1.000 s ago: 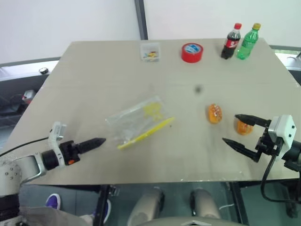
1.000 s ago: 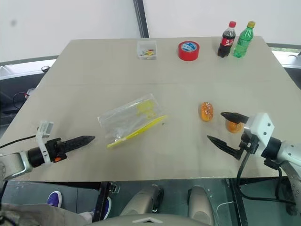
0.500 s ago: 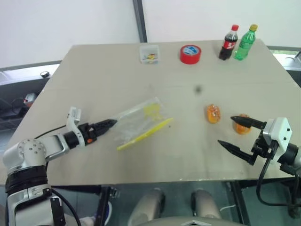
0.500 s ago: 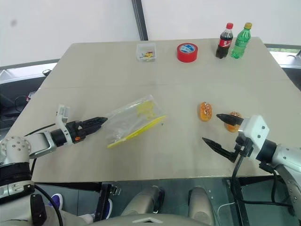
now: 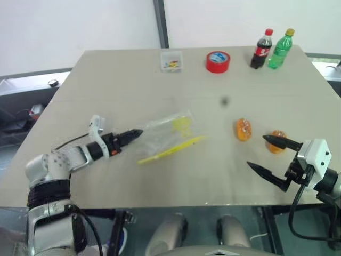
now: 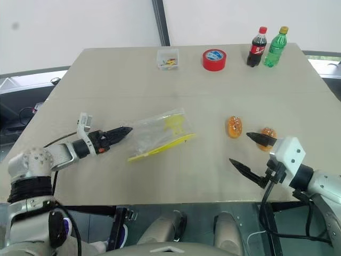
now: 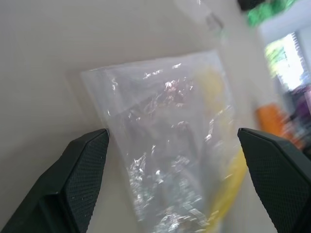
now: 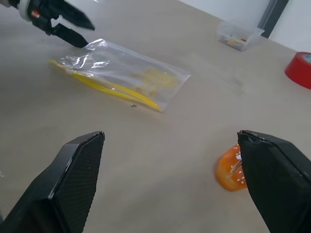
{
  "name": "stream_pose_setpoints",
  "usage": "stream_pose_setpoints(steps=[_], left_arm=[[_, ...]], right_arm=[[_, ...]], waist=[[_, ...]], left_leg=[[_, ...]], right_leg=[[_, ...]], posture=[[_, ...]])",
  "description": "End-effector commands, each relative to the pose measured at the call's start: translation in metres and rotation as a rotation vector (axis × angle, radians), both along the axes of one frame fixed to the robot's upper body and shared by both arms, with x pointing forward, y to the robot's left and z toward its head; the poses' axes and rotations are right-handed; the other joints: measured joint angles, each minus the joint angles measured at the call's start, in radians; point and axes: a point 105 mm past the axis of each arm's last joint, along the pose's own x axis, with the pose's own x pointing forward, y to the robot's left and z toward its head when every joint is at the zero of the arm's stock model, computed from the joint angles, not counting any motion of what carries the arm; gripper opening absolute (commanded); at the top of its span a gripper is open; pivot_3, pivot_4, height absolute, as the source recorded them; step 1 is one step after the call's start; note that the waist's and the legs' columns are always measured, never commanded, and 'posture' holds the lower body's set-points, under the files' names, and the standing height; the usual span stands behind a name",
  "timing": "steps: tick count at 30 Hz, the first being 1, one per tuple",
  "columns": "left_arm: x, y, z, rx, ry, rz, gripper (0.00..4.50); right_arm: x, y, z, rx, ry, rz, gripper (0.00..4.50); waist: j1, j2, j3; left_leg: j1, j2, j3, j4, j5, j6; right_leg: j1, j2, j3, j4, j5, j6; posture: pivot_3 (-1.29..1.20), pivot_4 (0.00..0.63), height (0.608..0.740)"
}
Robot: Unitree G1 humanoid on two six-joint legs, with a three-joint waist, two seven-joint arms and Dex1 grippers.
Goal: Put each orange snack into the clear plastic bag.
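Right now I see the clear plastic bag (image 5: 169, 136) lying flat near the middle of the table (image 5: 133, 74), its yellow seal strip on the edge nearest me. My left gripper (image 5: 134, 134) has its jaws spread wide, with the tips at the bag's left corner; whether they touch the plastic I cannot tell. My right gripper (image 5: 268, 156) hangs over the table's near right edge, jaws wide apart and holding nothing. Both orange snacks sit to the right of the bag: one (image 5: 243, 129) well clear of it, the other (image 5: 277, 141) further right, just behind my right gripper's upper finger.
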Motion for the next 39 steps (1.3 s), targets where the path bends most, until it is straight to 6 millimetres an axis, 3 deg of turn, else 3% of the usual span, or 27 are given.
stream_pose_setpoints(steps=[1, 10, 18, 21, 27, 29, 30, 32, 35, 39], left_arm=[[-0.006, -0.013, -0.019, -0.1, 0.159, -0.029, 4.5], [-0.013, -0.037, -0.02, -0.055, 0.198, -0.26, 4.5], [0.015, -0.059, -0.021, -0.135, 0.197, -0.22, 4.5], [0.013, -0.068, -0.038, 0.063, 0.093, -0.276, 4.5], [0.017, -0.073, -0.044, -0.021, 0.161, -0.221, 2.01], [0.02, -0.076, -0.043, -0.042, 0.177, -0.21, 2.01], [0.021, -0.077, -0.043, -0.055, 0.185, -0.206, 1.52], [0.022, -0.079, -0.042, -0.074, 0.204, -0.197, 1.27], [0.022, -0.084, -0.036, -0.131, 0.236, -0.205, 0.04], [0.023, -0.089, -0.016, -0.228, 0.249, -0.223, 0.01]], right_arm=[[-0.005, 0.004, 0.011, -0.014, -0.06, 0.01, 4.48], [-0.006, 0.016, 0.003, -0.042, -0.012, 0.024, 4.48], [-0.009, 0.023, 0.002, -0.04, -0.036, 0.008, 4.48], [-0.01, 0.025, 0.002, -0.037, -0.042, -0.004, 4.48], [-0.011, 0.029, 0.001, -0.038, -0.052, -0.014, 4.5], [-0.011, 0.03, 0.001, -0.039, -0.054, -0.012, 4.5], [-0.01, 0.031, 0.001, -0.041, -0.056, -0.009, 4.5], [-0.01, 0.034, 0.001, -0.044, -0.06, -0.002, 4.5], [-0.009, 0.04, -0.001, -0.053, -0.071, 0.013, 4.5], [-0.002, 0.049, -0.01, -0.165, -0.121, 0.012, 4.5]], waist=[[0.0, -0.001, 0.0], [-0.008, -0.004, 0.0], [-0.003, -0.007, 0.001], [-0.004, -0.006, -0.001], [-0.005, -0.007, -0.003], [-0.001, -0.007, -0.003], [0.0, -0.007, -0.003], [0.0, -0.007, -0.002], [0.001, -0.004, -0.005], [-0.007, -0.004, -0.005]], left_leg=[[0.0, 0.0, 0.0, 0.0, 0.0, 0.0], [0.0, 0.0, 0.0, 0.0, 0.0, 0.0], [-0.001, 0.0, 0.0, 0.0, 0.0, 0.0], [0.0, 0.0, 0.0, 0.0, 0.0, 0.0], [0.001, 0.0, 0.0, 0.001, 0.0, 0.0], [0.001, -0.001, 0.0, 0.001, 0.0, 0.0], [0.001, -0.001, -0.001, 0.001, 0.0, 0.0], [0.001, -0.001, -0.001, 0.001, 0.0, 0.0], [0.001, -0.001, -0.002, 0.001, 0.0, 0.0], [0.003, -0.001, -0.003, 0.001, 0.0, 0.0]], right_leg=[[0.0, 0.0, 0.0, 0.0, 0.0, -0.001], [0.0, 0.0, 0.0, 0.0, 0.001, -0.001], [0.0, 0.0, 0.0, -0.001, 0.0, -0.001], [0.0, -0.001, 0.0, -0.001, 0.001, -0.001], [0.002, -0.001, 0.0, -0.001, -0.002, 0.003], [0.002, -0.001, 0.0, -0.001, -0.002, 0.003], [0.002, -0.001, -0.001, -0.001, -0.001, 0.003], [0.002, -0.001, -0.001, -0.001, -0.001, 0.003], [0.003, -0.001, -0.001, -0.001, -0.002, 0.003], [0.006, 0.0, -0.002, 0.0, -0.003, 0.005]], posture=[[0.0, 0.15, 0.74], [0.0, 0.15, 0.74], [0.0, 0.15, 0.74], [0.0, 0.15, 0.74], [0.0, 0.15, 0.74], [0.0, 0.15, 0.74], [0.0, 0.15, 0.74], [0.0, 0.15, 0.74], [0.0, 0.15, 0.74], [0.0, 0.15, 0.74]])
